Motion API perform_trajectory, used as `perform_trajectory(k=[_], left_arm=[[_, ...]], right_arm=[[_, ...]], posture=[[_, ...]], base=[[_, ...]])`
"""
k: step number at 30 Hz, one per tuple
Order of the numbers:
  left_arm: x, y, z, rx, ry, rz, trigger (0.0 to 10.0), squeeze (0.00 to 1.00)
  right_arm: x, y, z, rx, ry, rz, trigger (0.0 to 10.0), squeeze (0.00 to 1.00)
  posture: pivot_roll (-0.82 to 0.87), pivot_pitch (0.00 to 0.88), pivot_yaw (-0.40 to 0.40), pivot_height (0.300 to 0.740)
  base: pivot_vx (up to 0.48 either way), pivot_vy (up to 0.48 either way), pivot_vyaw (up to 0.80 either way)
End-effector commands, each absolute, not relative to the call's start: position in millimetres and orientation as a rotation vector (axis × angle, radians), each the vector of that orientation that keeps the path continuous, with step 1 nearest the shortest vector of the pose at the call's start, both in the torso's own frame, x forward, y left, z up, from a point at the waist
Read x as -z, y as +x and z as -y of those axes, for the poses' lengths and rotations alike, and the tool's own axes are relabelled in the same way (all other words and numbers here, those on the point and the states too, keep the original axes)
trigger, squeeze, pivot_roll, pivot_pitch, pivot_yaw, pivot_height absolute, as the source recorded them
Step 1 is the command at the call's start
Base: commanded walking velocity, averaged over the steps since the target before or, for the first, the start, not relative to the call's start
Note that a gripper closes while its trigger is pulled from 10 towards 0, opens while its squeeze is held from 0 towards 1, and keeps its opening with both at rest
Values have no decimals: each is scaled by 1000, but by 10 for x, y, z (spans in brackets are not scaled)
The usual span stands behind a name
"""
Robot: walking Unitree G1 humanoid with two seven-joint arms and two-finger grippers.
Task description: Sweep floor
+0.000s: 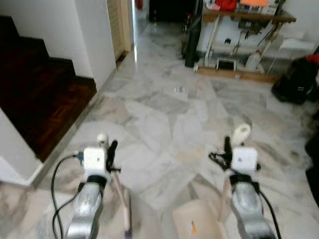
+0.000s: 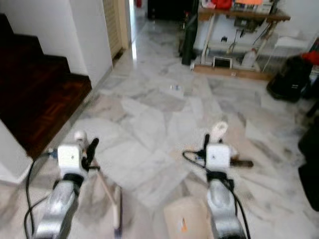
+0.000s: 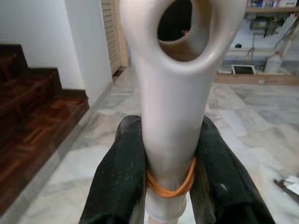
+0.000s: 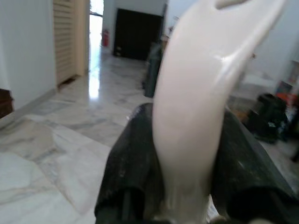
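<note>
I have both arms raised in front of me over the marble floor point(image 1: 164, 119). My left claw point(image 1: 107, 149) is pinching the cream handle of the broom point(image 1: 119, 196); through the left wrist view the two black fingers point(image 3: 117, 172) press against either side of the handle just below its hanging hole, with an orange rubber band point(image 3: 170, 184) wrapped around the handle between them. From the head view the broom's thin stick slants down from that claw toward the floor close in front of me.

My right claw point(image 1: 230, 149) is clamped on the cream handle of the dustpan point(image 1: 195, 221); in the right wrist view the curved handle top rises between the two black fingers point(image 4: 126, 172), which touch it on both sides. The pan itself, a beige tray with a small orange mark, sits low on the floor just to the left of my right arm.

Further ahead on the floor, roughly midway to the far wall, lies a small pale scrap of litter point(image 1: 179, 90). To my left a dark wooden staircase point(image 1: 40, 94) climbs beside a white wall. At the far end stands a wooden tabletop point(image 1: 246, 17) with cluttered things on and beneath it, and a black bag point(image 1: 294, 79) rests on the floor to its right.
</note>
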State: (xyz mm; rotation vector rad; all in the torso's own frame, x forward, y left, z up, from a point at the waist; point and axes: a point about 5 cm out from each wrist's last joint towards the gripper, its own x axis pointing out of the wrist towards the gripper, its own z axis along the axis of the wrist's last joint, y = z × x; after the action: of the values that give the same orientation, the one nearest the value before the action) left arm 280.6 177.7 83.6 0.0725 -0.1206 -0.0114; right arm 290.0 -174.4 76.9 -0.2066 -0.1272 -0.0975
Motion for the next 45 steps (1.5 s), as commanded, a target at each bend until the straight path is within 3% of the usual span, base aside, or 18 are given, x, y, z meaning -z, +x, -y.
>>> perform_trajectory(k=[1,45], left_arm=[[-940,2846,-1725,28,73,171,10000,0],[-944,2845,-1720,28,73,167,10000,0]], right_arm=[[-837,2915,1781,112,-202,160,10000,0],[-832,2929,1740,97,-186,153,10000,0]], posture=[[62,0,1,740],[70,0,-4,740]], base=[[386,0,506],[386,0,92]])
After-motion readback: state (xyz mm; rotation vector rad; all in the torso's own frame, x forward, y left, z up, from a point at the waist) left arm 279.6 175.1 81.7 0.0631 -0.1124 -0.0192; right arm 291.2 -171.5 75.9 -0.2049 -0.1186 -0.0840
